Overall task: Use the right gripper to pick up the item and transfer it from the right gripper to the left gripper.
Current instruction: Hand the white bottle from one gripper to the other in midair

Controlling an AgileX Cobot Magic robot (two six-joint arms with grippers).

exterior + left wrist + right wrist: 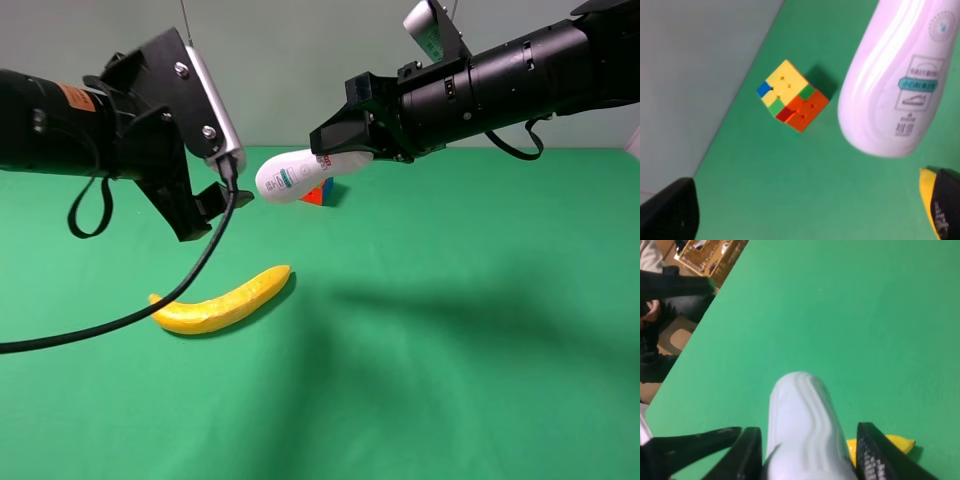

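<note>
- The right gripper point(343, 152) is clamped on the neck end of the bottle point(292, 176). Its two black fingers point(747, 452) press against opposite sides of the white body.
- The bottle is in the air above the green table point(450, 360), lying nearly level. Its rounded base points toward the left gripper point(218, 208), and its cap end is hidden inside the right claw.
- The left gripper's jaws are spread wide and hold nothing. From the high camera, the silvery wrist camera sits above the fingers and one finger hangs lower.
- The bottle's base is just beside the tip of the left gripper's upper finger. A narrow gap seems to show between them, and no contact can be made out.
- In the left wrist view the bottle's base and its teal-printed label sit ahead of the open fingers point(670, 212), not between them.
- The banana point(225, 300) lies flat on the table, below and in front of the two grippers and well apart from the bottle.
- The puzzle cube point(318, 193) stands on the table behind the bottle, which partly covers it from the high camera.
</note>
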